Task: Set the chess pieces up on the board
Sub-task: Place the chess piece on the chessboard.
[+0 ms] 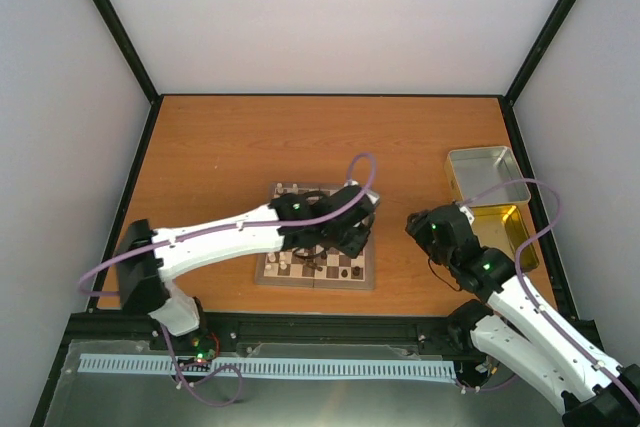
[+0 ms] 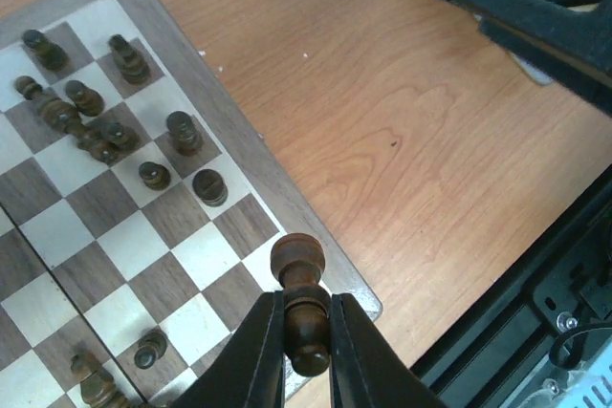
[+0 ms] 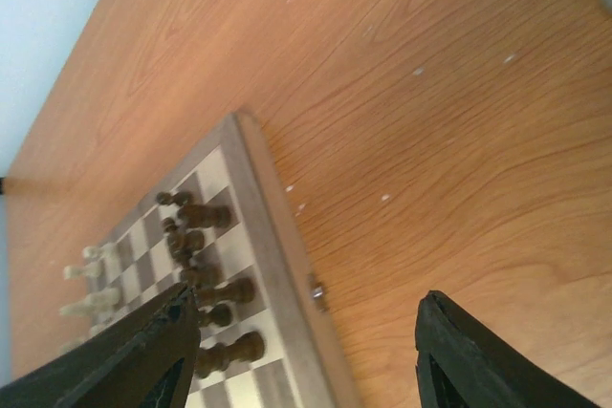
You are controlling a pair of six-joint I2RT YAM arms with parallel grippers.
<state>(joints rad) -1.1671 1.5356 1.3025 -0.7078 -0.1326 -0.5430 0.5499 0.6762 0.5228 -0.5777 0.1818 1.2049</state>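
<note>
The board (image 1: 366, 272) lies near the table's front middle. Several dark brown chess pieces (image 2: 96, 126) stand or lie clustered at one end of it (image 2: 239, 226). My left gripper (image 2: 306, 336) is shut on a dark brown pawn (image 2: 304, 284), held above the board's near corner by the border. From above, it (image 1: 352, 235) hangs over the board's right part. My right gripper (image 3: 306, 351) is open and empty, over bare table just right of the board's edge (image 3: 263, 226). It shows in the top view (image 1: 422, 227). Dark pieces (image 3: 206, 236) show past its left finger.
Cream-white chessmen (image 3: 88, 284) stand on the board's left side. A silver metal tray (image 1: 488, 172) and a yellowish one (image 1: 505, 229) sit at the table's right. The right arm (image 2: 535, 7) shows near the board in the left wrist view. The black rail (image 1: 330, 327) runs along the front.
</note>
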